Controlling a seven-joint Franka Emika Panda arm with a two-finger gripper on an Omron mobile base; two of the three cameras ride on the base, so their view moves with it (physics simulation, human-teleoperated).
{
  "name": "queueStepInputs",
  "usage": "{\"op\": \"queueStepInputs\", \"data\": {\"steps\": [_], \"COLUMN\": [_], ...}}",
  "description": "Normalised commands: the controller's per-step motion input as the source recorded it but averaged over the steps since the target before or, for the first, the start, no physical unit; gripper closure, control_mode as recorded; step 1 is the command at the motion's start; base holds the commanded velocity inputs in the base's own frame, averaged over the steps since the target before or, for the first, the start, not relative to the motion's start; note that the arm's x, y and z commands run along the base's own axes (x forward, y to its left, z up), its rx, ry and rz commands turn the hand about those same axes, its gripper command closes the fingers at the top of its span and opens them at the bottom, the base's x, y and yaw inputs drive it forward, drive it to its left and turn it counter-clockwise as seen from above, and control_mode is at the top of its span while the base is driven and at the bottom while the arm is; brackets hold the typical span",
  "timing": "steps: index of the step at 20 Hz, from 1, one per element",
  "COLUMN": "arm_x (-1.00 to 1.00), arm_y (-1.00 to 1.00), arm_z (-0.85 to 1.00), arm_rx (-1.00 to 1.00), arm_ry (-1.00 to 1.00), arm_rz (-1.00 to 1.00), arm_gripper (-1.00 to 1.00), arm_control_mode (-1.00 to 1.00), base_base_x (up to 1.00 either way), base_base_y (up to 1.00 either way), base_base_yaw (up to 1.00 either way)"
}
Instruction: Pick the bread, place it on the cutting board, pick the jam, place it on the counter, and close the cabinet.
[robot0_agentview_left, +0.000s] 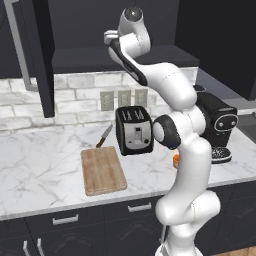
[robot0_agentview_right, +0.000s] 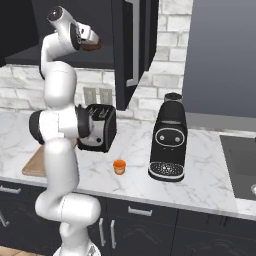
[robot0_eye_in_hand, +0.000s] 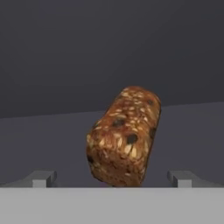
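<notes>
The bread (robot0_eye_in_hand: 124, 136), a dark-brown seeded loaf, lies on the dark shelf inside the open cabinet (robot0_agentview_right: 132, 45). My gripper (robot0_eye_in_hand: 113, 178) is open, with one fingertip on either side of the loaf's near end and neither touching it. From the right base view the hand (robot0_agentview_right: 86, 39) is raised to shelf height with the bread (robot0_agentview_right: 93, 47) at its tip. The jam (robot0_agentview_right: 119, 166), a small orange jar, stands on the white marble counter (robot0_agentview_right: 135, 175) in front of the toaster. Left of the toaster, the cutting board (robot0_agentview_left: 103, 170) lies bare.
A black toaster (robot0_agentview_left: 134, 131) stands behind the board with a knife (robot0_agentview_left: 104, 136) beside it. A black coffee machine (robot0_agentview_right: 169, 145) stands to the right, and a sink (robot0_agentview_right: 240, 160) lies beyond it. The open cabinet door (robot0_agentview_left: 42, 60) juts out over the counter.
</notes>
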Motion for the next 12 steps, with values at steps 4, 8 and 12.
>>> {"op": "queueStepInputs", "data": {"steps": [4,8,12], "arm_x": [0.38,0.28,0.28], "arm_y": [0.0,0.0,0.0], "arm_z": [0.0,0.0,-0.02], "arm_rx": [0.0,0.0,0.0], "arm_ry": [0.0,0.0,0.0], "arm_rz": [0.0,0.0,0.0], "arm_gripper": [-1.0,-1.0,-1.0], "arm_control_mode": [-1.0,-1.0,-1.0], "base_base_x": [0.0,0.0,0.0], "base_base_y": [0.0,0.0,0.0], "base_base_yaw": [0.0,0.0,0.0]}}
